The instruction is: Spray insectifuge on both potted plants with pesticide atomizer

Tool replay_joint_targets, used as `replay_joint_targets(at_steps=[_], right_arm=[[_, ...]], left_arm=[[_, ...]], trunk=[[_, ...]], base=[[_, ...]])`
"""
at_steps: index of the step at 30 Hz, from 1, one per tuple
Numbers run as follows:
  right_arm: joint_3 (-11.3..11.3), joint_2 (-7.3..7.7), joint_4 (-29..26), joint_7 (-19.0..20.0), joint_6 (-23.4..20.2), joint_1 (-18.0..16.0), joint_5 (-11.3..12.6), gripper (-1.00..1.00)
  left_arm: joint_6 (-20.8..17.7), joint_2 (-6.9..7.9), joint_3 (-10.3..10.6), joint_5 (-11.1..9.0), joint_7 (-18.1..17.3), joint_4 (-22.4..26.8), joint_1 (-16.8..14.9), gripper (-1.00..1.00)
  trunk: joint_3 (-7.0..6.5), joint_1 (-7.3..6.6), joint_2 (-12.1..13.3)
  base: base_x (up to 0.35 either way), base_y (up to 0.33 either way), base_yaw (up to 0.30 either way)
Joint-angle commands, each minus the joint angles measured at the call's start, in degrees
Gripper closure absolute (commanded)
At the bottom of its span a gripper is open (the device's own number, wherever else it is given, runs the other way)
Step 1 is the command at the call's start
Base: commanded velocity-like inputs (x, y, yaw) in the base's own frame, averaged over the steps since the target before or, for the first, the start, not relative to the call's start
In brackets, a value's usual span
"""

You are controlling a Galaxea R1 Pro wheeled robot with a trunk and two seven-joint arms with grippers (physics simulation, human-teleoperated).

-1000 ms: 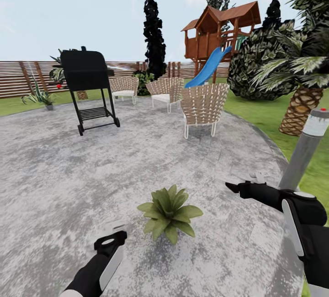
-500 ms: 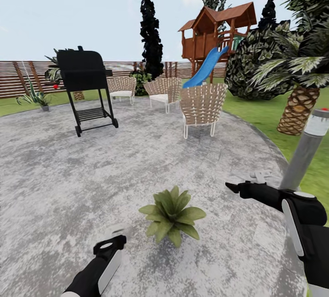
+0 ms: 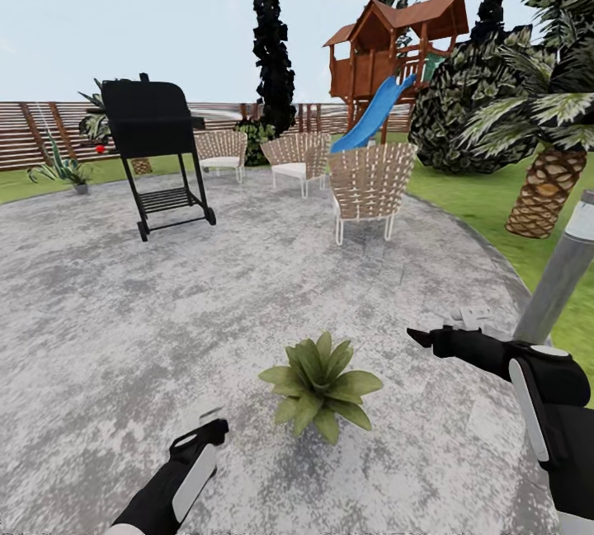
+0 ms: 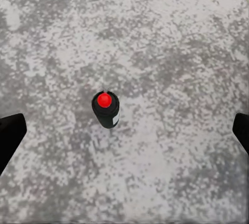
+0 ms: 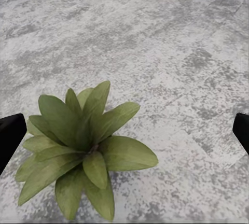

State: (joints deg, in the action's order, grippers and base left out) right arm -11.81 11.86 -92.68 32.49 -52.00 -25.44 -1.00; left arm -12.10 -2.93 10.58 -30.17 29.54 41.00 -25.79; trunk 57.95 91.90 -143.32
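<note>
The pesticide atomizer (image 4: 106, 109) stands upright on the grey stone patio (image 3: 247, 288), its long axis vertical and its red tip pointing up at the left gripper (image 4: 124, 130), whose jaws are spread wide above it; its white label shows no readable writing. One potted plant (image 3: 322, 384) sits on the patio well inside its edge. The right gripper (image 5: 124, 130) hangs above it with jaws also wide.
</note>
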Motion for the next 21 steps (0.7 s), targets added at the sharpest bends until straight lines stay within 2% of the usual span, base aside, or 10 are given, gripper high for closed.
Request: replay_joint_targets(at_steps=[1, 3, 6, 8, 14, 18, 21], right_arm=[[-0.06, 0.02, -0.04, 0.29, -0.3, -0.05, -0.09, -1.0], [-0.06, 0.03, -0.04, 0.29, -0.3, -0.05, -0.11, -1.0], [-0.06, 0.01, -0.04, 0.3, -0.36, -0.05, -0.11, -1.0], [-0.06, 0.0, -0.04, 0.3, -0.37, -0.05, -0.1, -1.0], [-0.06, 0.0, -0.04, 0.3, -0.38, -0.05, -0.12, -1.0], [-0.06, 0.0, -0.04, 0.3, -0.35, -0.05, -0.11, -1.0], [-0.06, 0.0, -0.04, 0.3, -0.31, -0.05, -0.1, -1.0]], left_arm=[[-0.29, 0.18, 0.16, -0.83, 0.04, 0.08, -0.1, -1.0], [-0.4, 0.35, 0.12, -1.11, -0.99, 0.05, -0.2, -1.0], [-0.71, 1.01, 0.07, -1.28, -4.43, -0.08, -0.35, -1.0], [-0.76, 1.13, 0.07, -1.29, -5.15, -0.15, -0.38, -1.0], [-0.75, 1.25, 0.15, -0.92, -5.38, -0.34, -0.36, -1.0], [-0.66, 2.12, 0.09, -0.98, -5.33, -0.75, -0.01, -1.0], [-0.71, 2.52, 0.07, -1.12, -5.48, -0.91, 0.08, -1.0]], trunk=[[0.29, 0.01, -0.04], [0.73, 0.06, -0.07], [1.39, 0.14, -0.11], [1.62, 0.16, -0.12], [1.62, 0.16, -0.12], [1.62, 0.16, -0.12], [1.62, 0.16, -0.12]], base=[[0.001, 0.001, 0.0], [0.0, 0.001, 0.0], [0.0, 0.0, -0.04], [0.0, 0.0, -0.155], [0.0, 0.0, -0.223], [0.0, 0.055, -0.087], [0.0, 0.225, -0.024]])
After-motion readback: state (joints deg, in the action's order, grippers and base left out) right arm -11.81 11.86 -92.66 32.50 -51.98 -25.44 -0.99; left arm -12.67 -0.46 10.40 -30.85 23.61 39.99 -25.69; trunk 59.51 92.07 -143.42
